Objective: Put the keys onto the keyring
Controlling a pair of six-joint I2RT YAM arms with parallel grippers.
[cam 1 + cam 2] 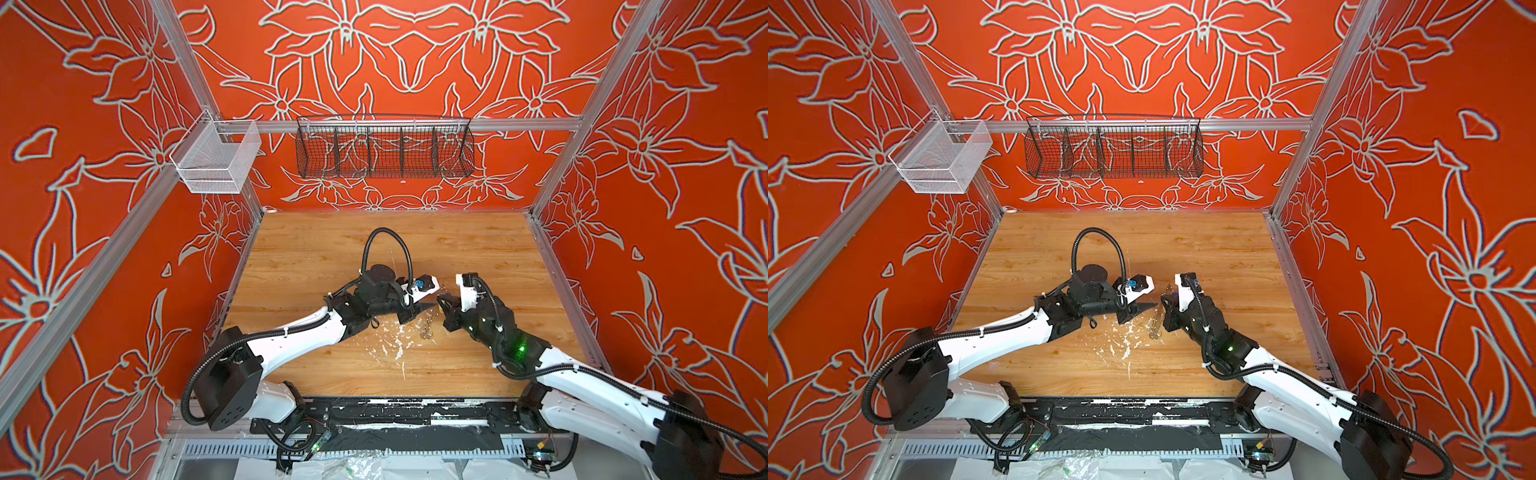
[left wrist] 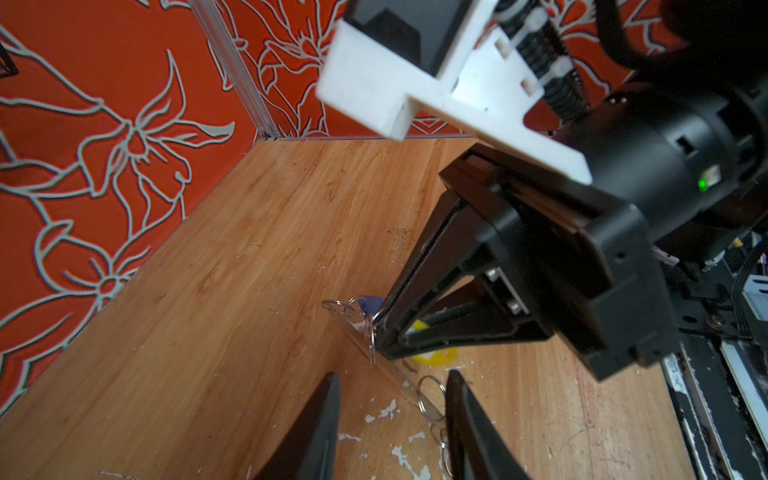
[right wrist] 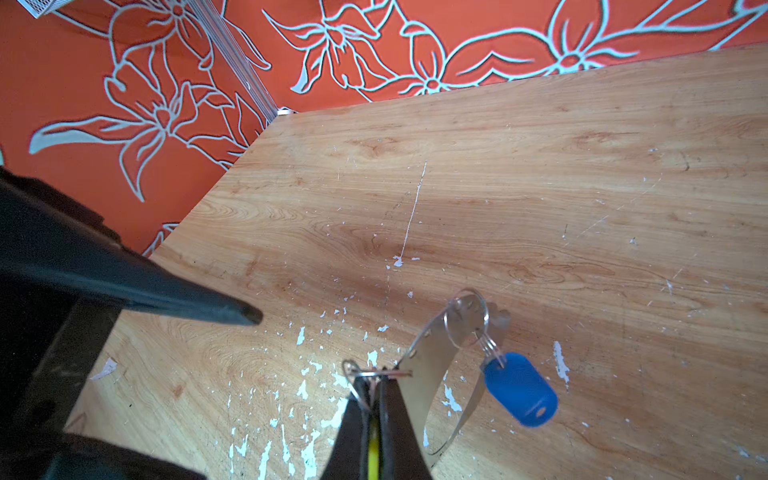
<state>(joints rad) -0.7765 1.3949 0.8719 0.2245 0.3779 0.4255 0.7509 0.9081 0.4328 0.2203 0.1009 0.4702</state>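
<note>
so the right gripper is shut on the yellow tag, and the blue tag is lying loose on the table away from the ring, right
Not quite. The right gripper is shut on the yellow tag, but the blue tag hangs from a small ring on the keyring, as the right wrist view shows.

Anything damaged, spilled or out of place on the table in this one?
The wooden tabletop is damaged: white chipped patches cluster near the front middle, below the grippers, plus a long thin white scratch further back. Nothing looks spilled.
</note>
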